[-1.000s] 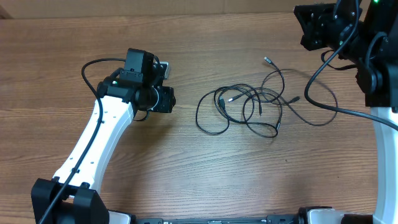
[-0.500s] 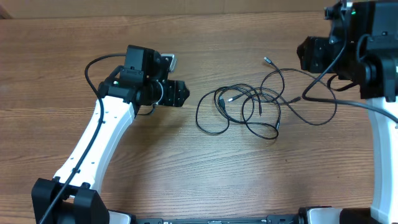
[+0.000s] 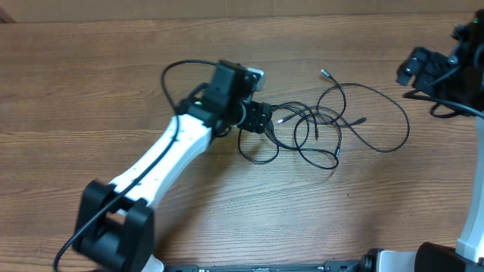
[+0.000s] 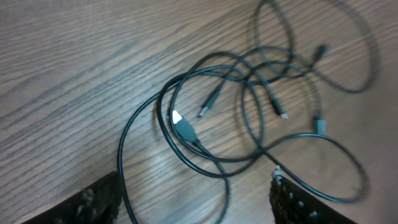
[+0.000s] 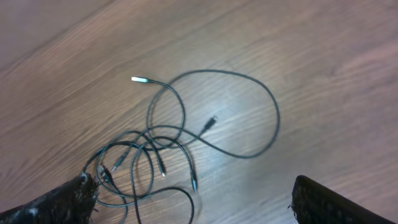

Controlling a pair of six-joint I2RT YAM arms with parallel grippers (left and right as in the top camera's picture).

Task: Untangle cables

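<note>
Left pincer [image 3: 263,119], jaws apart and empty, hovers at the left edge of the cables [image 3: 316,121], which lie knotted mid-table [image 3: 113,60]. Right pincer [image 3: 412,69], also spread wide, hangs well off to their right. Soundest approach: each pinches one separate cord near a plug, then draws outward slowly.

The left arm [image 3: 162,162] has a white shell, black joints, a black tool [image 3: 265,119] and a looping black cable [image 3: 185,63].
</note>
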